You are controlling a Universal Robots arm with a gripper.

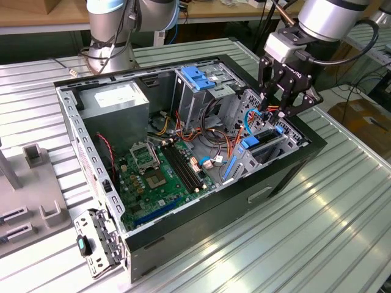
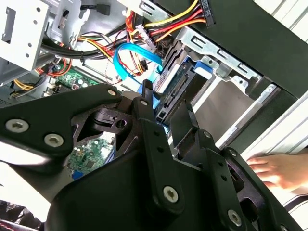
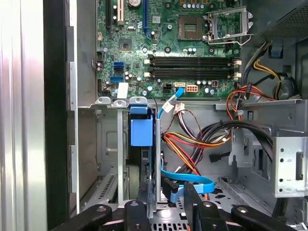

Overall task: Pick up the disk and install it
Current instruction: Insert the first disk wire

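Observation:
The disk (image 1: 266, 139) stands on edge in the drive bay at the corner of the open computer case (image 1: 293, 165) toward the exterior view's right, with blue rails along it. My gripper (image 1: 284, 110) hangs directly over that bay. In both wrist views the black fingers reach down on either side of the blue cable's black connector (image 2: 173, 84) (image 3: 153, 163). In the first wrist view a gap shows between the disk and one finger (image 3: 193, 204). The gripper (image 2: 166, 103) (image 3: 163, 209) is open, straddling the cable's connector.
Orange, yellow and black cables (image 3: 192, 144) and a blue flat cable (image 2: 130, 57) crowd the space beside the bay. A metal cage with a blue bracket (image 1: 198, 76), a grey power supply (image 1: 116, 101) and the motherboard (image 1: 162, 177) fill the case. A hand (image 2: 274, 171) rests outside the case wall.

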